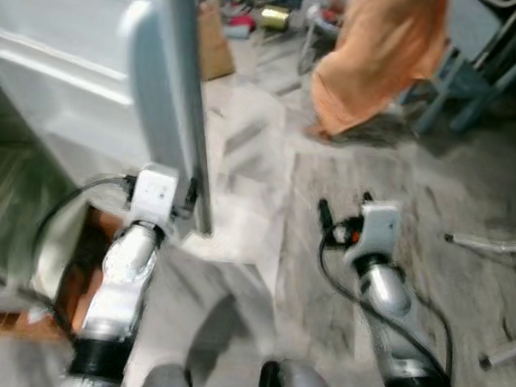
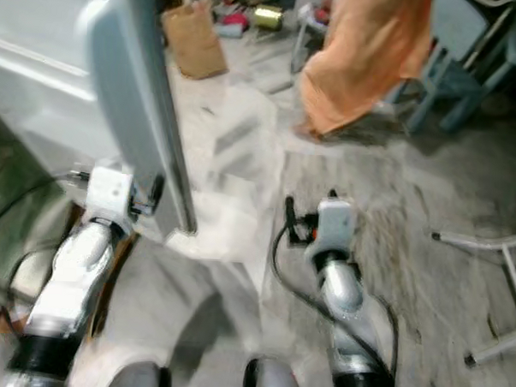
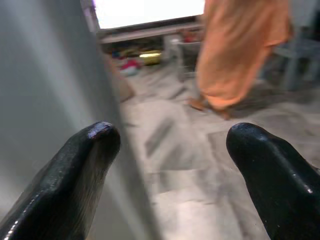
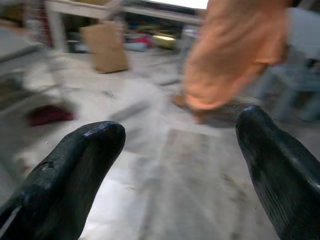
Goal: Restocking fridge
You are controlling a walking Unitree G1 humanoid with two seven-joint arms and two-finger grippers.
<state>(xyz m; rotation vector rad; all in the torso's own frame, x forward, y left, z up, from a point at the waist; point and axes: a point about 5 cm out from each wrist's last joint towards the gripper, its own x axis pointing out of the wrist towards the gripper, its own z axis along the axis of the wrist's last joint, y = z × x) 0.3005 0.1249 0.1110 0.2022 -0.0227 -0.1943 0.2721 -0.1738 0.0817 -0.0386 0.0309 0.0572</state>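
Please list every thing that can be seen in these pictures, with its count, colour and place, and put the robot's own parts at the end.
fridge door: one, pale grey, open, at the robot's front left.
person's garment: one, orange, standing ahead right.
cardboard box: one, brown, on the floor behind the door.
chairs: two, blue-grey, far right.
metal legs: white, on the floor at right.
floor: grey, patchy.
left pincer: open, at the door's edge.
right pincer: open, over the floor, holding nothing.
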